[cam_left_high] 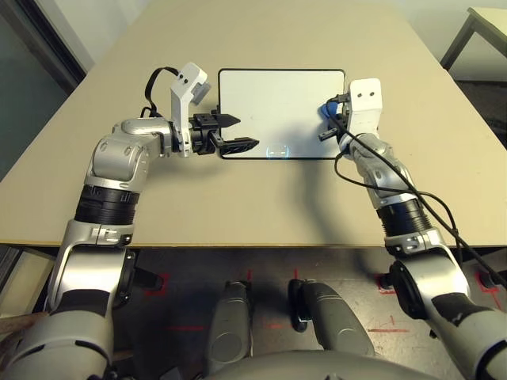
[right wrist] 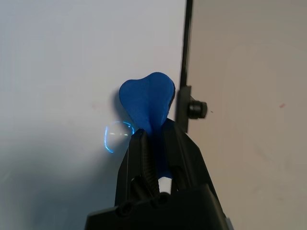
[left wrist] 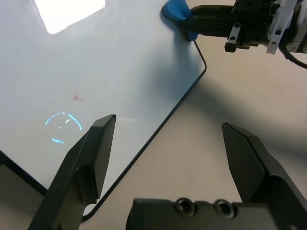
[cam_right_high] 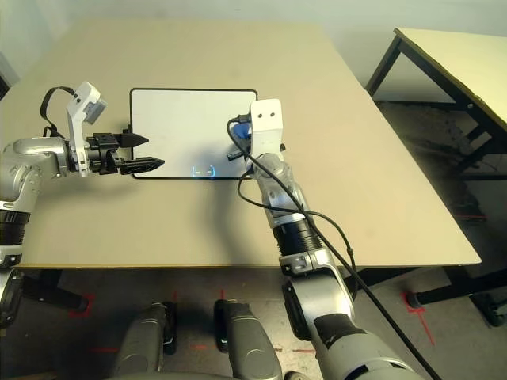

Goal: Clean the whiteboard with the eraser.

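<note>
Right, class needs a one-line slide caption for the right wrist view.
Right gripper pinches the blue eraser against the whiteboard near its framed edge.

Silver arms, black cables, black two-fingered tools

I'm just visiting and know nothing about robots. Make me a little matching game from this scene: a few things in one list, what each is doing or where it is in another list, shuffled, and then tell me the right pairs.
Things:
1. whiteboard
2. eraser
3. left gripper
4. right gripper

States:
a. open, fingers spread, at the board's left near corner
b. lying flat on the table
c. bright blue, pinched between two black fingers
d. shut, at the board's right edge

Pairs: 1-b, 2-c, 3-a, 4-d
</note>
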